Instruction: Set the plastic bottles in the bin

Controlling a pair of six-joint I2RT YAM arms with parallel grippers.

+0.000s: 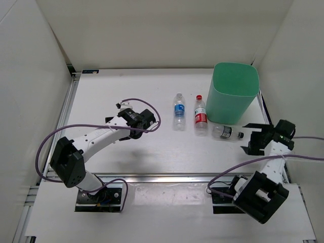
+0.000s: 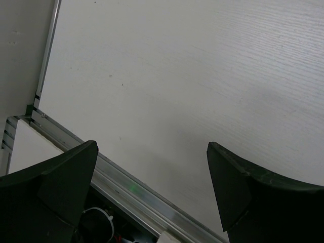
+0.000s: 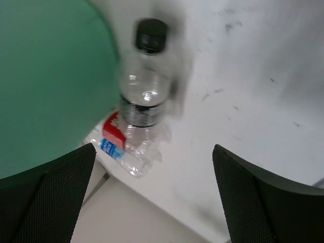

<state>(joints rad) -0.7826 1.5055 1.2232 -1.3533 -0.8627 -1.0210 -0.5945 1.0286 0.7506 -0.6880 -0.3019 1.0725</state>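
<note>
Nothing is done yet, by my judgement. All three bottles lie on their sides on the table (image 1: 126,91), outside the bin (image 1: 234,91). The clear bottle (image 1: 227,132) with the dark cap lies just beside the bin's foot, on the side facing the arm bases. The red bottle (image 1: 201,115) lies to the left of the bin, near its wall. The blue bottle (image 1: 178,111) lies just beyond the red one, farther from the bin. What shows of the bin's inside is bare green. So three pick-ups and three drops remain, and the clear bottle looks like the first in hand.

The right claw (image 1: 245,137) stands on the same side of the bin as the clear bottle, spread wide and gripping nothing. From above, the bottle's cap points into its mouth and sits close to the fingertips. In the right wrist view the bottle is blurred but lines up with the gap between the two fingers. I see no contact with either finger. The bin's green wall fills the left of that view, very near the bottle.

The left claw (image 2: 151,147) is well away from the bin, past the blue bottle. It too is spread wide and holds nothing, with only bare table and the table's metal edge rail (image 2: 126,185) between its fingers.
</note>
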